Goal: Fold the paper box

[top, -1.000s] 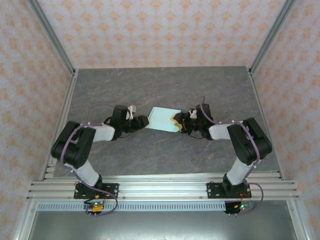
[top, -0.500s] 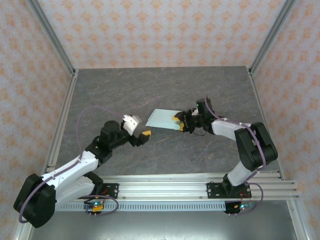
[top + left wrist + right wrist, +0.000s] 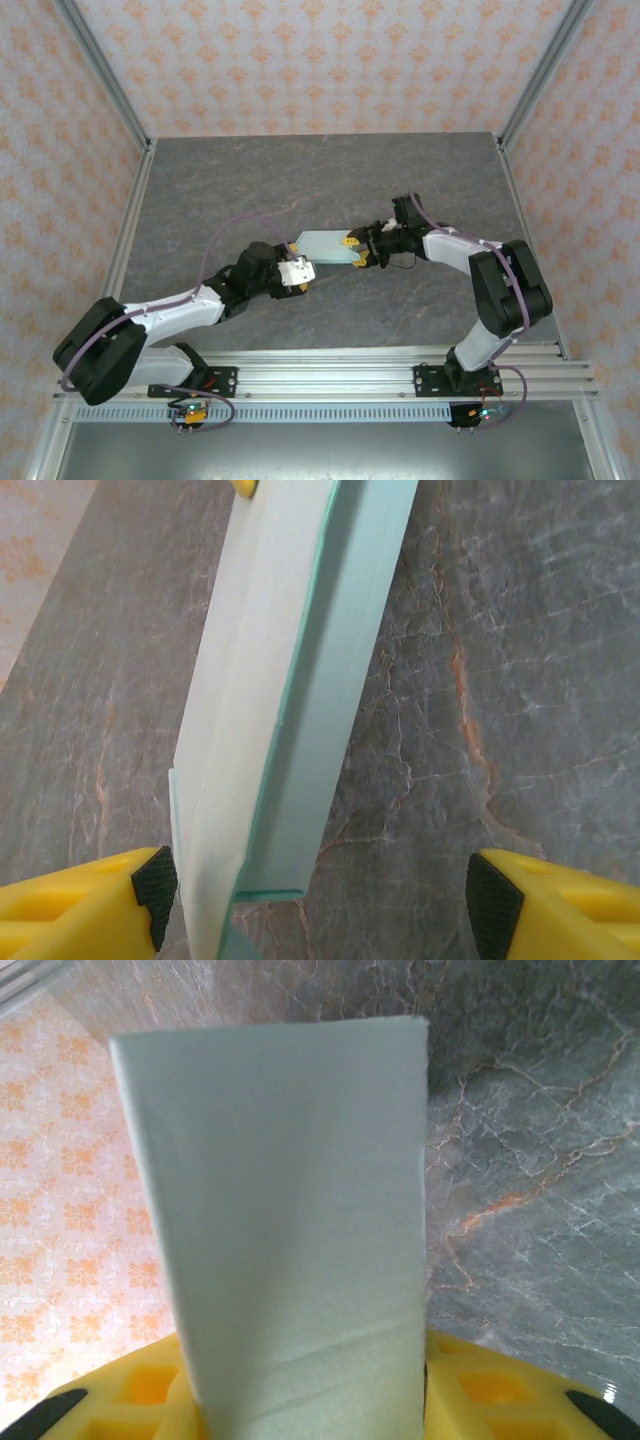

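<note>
Near the middle of the grey marbled desk (image 3: 400,180), the paper box (image 3: 322,243) sits between the two arms as a flat, pale mint slab, its long side running left to right in the top view. At its right end the right hand (image 3: 353,252) is closed on it: in the right wrist view the card (image 3: 290,1210) rises straight up from between the yellow fingers (image 3: 480,1385), which press on it from both sides, and its far edge is cut square against the desk and the patterned wall behind. At the opposite end the left hand (image 3: 298,267) stands wide open and grips nothing. From the left wrist view the box (image 3: 300,680) is seen nearly edge-on, one pale broad face and one darker teal side running away from the camera, with its near corner lying between the two black pads. That corner is just beside the left-side pad (image 3: 155,880) and well apart from the right-side one (image 3: 493,900); whether it touches the nearer pad cannot be told. Whether the box's lower edge rests on the desk or hangs just clear of it is also unclear.
</note>
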